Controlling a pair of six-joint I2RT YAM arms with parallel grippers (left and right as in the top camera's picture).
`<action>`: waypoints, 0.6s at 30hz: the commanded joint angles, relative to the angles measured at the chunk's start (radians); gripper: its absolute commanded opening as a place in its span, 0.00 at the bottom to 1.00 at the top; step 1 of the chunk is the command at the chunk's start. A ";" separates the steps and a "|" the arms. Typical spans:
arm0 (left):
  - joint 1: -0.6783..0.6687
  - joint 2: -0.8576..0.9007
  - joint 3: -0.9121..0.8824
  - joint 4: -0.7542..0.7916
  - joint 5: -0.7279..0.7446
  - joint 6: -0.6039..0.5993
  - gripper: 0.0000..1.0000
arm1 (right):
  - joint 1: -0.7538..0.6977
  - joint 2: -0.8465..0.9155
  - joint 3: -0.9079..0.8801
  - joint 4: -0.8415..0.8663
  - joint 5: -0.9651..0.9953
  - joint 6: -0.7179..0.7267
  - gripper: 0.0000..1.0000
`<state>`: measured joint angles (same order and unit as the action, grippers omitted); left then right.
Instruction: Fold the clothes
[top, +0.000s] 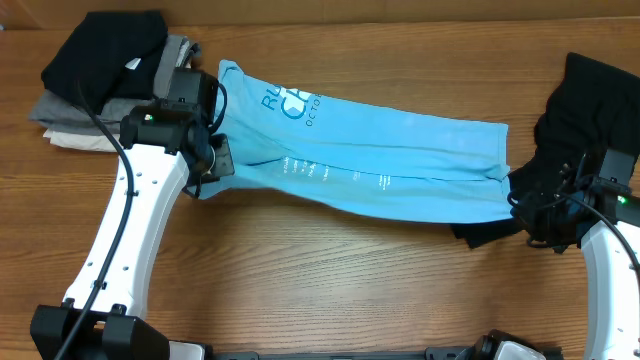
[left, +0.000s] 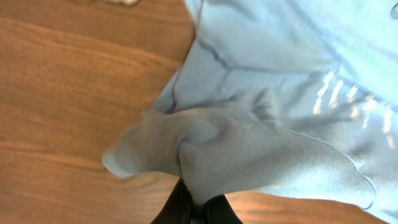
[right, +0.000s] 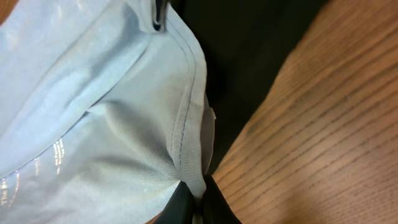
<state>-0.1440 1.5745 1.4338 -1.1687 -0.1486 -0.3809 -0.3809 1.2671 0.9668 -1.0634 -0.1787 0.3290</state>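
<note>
Blue T-shirt (top: 380, 160) stretched across table (top: 350, 290), left and right jaws clenched on end edges

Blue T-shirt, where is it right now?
Overhead, the blue T-shirt stretches across mid-table between the left hand and right hand, with the black garment at its right end.

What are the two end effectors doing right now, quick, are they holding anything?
Left end effector: closed, pinching one end of the light blue T-shirt.
Right end effector: closed, pinching the same shirt's other end.
</note>
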 joint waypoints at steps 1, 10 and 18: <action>0.003 0.001 0.022 0.015 -0.019 0.023 0.04 | -0.006 -0.002 0.017 -0.015 -0.014 -0.042 0.05; 0.008 0.002 0.022 0.084 -0.054 0.045 0.04 | -0.002 0.011 0.017 0.081 -0.026 -0.045 0.04; 0.008 0.042 0.021 0.274 -0.049 0.045 0.04 | 0.043 0.127 0.017 0.268 -0.042 -0.044 0.04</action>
<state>-0.1421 1.5837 1.4345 -0.9306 -0.1772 -0.3553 -0.3561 1.3476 0.9668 -0.8295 -0.2081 0.2878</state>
